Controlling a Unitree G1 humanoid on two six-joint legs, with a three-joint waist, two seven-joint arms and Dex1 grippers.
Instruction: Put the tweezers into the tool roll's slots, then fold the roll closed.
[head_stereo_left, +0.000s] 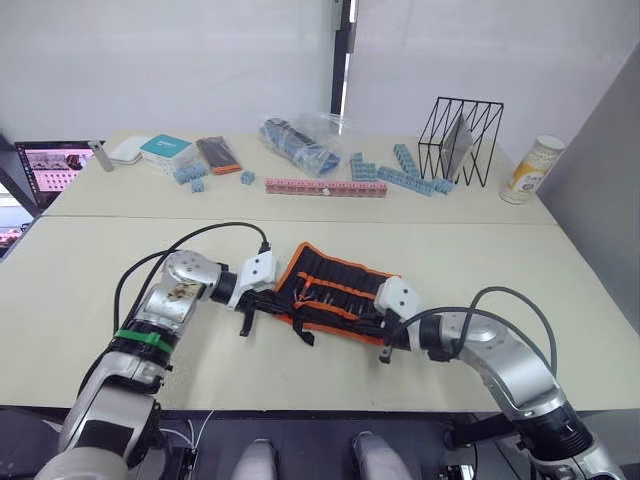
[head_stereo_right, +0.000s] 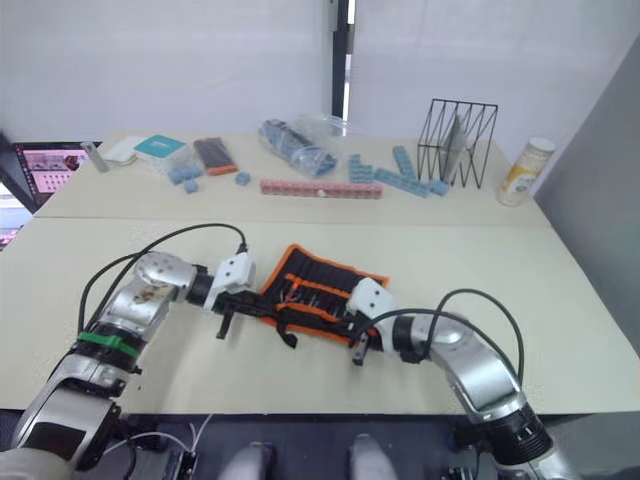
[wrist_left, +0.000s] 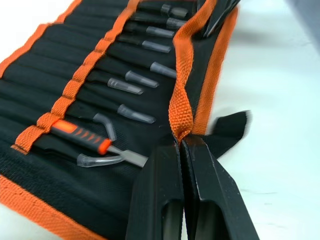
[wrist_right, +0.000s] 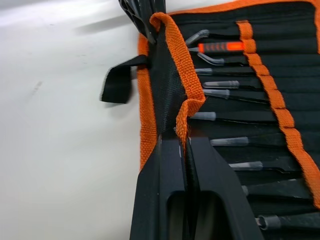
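Black fabric tool roll with orange trim (head_stereo_left: 335, 290) lying open and flat on the pale beige counter (head_stereo_left: 420, 250), near its front edge, between the two arms. Slim black tweezers with clear tip caps (wrist_left: 137, 80) seated in the narrow black fabric slots (wrist_left: 60, 75), held across by an orange webbing band (wrist_left: 82, 75). One orange-handled tool (wrist_left: 80, 136) tucked under the same band at the end nearest the left arm. Short black fabric loop (wrist_right: 116, 82) projecting from the roll's near edge onto the bare counter.

Left hand (wrist_left: 181, 145) closed, fingers pressed together, pinching the roll's orange-trimmed flap at its near edge. Right hand (wrist_right: 182, 137) likewise clamped on the same orange-edged flap further along, flap lifted into a raised ridge between the two grips.

Across the back of the counter, well apart from the roll: black wire rack (head_stereo_left: 462, 140), pale cylindrical canister (head_stereo_left: 530, 170), scattered blue plastic blocks (head_stereo_left: 400, 172), long pink block strip (head_stereo_left: 325, 187), teal box (head_stereo_left: 166, 150).
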